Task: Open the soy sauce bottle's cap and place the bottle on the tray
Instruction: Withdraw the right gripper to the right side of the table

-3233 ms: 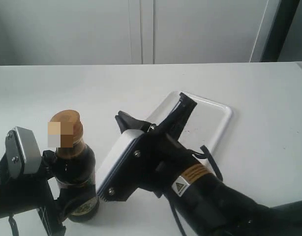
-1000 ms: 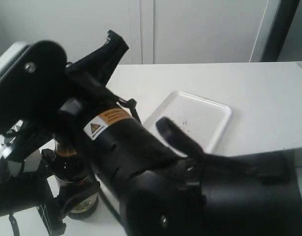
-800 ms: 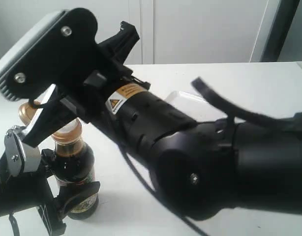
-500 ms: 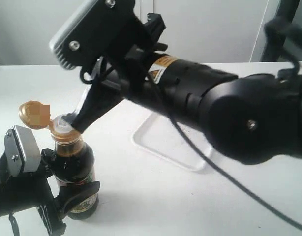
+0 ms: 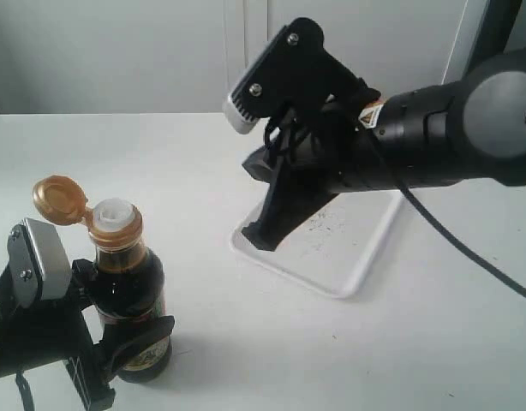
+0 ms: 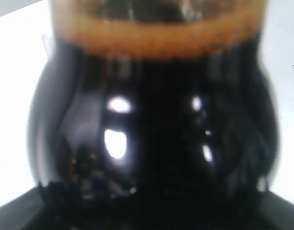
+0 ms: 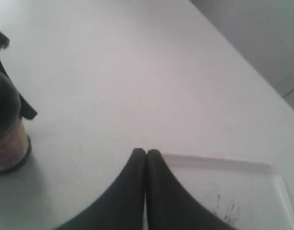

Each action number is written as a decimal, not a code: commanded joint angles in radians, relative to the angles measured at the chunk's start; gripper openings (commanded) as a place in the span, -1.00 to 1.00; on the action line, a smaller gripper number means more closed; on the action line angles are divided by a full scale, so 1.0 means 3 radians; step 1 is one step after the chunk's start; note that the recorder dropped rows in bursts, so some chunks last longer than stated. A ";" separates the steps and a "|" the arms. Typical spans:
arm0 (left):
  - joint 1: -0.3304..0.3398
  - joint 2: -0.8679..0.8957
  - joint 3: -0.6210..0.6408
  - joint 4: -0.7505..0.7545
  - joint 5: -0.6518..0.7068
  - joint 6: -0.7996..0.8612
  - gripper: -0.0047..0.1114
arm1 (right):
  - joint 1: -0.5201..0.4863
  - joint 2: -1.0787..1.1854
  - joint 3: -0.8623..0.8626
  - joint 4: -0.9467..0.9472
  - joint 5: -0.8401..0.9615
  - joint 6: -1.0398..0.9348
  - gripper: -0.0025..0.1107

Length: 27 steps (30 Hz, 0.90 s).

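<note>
Your left gripper [image 5: 117,336] clamps the dark glass soy sauce bottle [image 5: 128,295], right gripper [image 7: 146,155] pressed together; tilt it and the open golden cap [image 5: 57,199] could spill.

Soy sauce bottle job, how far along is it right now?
Done: the golden-bronze flip-top cap is open. In hand: the left hand grips the dark glass soy sauce bottle standing on the white table. Left: moving it onto the flat white rectangular tray.
</note>
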 commanded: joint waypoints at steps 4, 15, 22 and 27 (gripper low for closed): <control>-0.0004 -0.0005 -0.0001 0.0044 0.0017 0.0009 -0.92 | -0.0459 -0.0024 -0.0009 -0.0155 0.0744 0.0663 -0.96; -0.0004 -0.0005 -0.0001 0.0034 0.0017 0.0009 -0.92 | -0.0605 -0.0028 0.0043 -0.2737 0.1074 0.3411 -0.96; -0.0004 -0.0005 -0.0001 -0.0096 0.0017 0.0009 -0.92 | -0.0605 -0.0039 0.0346 -0.3189 0.0645 0.3828 -0.96; -0.0004 -0.0005 -0.0008 -0.0152 0.0017 0.0009 -0.92 | -0.0804 -0.0039 0.0394 -0.3183 0.0416 0.3813 -0.96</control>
